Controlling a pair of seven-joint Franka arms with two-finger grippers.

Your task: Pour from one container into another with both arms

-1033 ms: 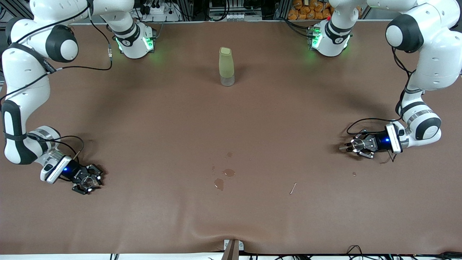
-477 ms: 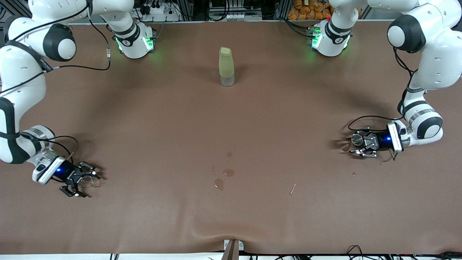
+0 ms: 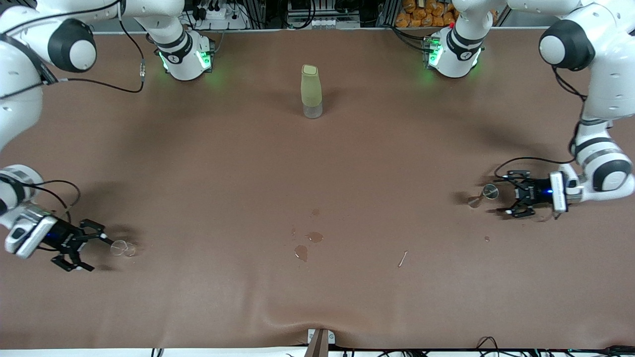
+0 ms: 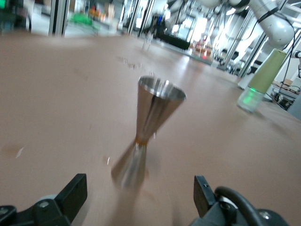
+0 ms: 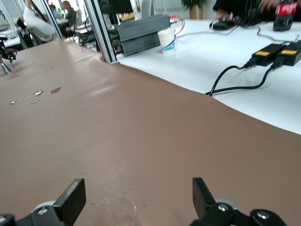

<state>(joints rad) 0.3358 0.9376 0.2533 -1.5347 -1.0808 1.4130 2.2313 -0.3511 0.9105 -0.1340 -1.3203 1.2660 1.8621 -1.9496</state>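
Note:
A steel jigger (image 3: 489, 192) stands on the brown table toward the left arm's end. My left gripper (image 3: 509, 195) is open beside it, low over the table and clear of it. In the left wrist view the jigger (image 4: 153, 115) stands free ahead of the left gripper (image 4: 138, 197), whose fingers (image 4: 71, 194) are spread wide. A small clear glass (image 3: 121, 248) stands toward the right arm's end. My right gripper (image 3: 92, 250) is open beside it, not touching. The glass rim (image 5: 121, 207) shows between the spread fingers (image 5: 203, 194) of the right gripper (image 5: 136, 197).
A tall green bottle (image 3: 311, 91) with a clear base stands mid-table, far from the front camera; it also shows as the green bottle (image 4: 263, 75). Small wet patches (image 3: 307, 244) and a thin stick (image 3: 403, 258) lie on the table nearer the camera.
Both grippers opened and drew back toward their own ends of the table. The jigger and the glass were let go and stay standing where they were.

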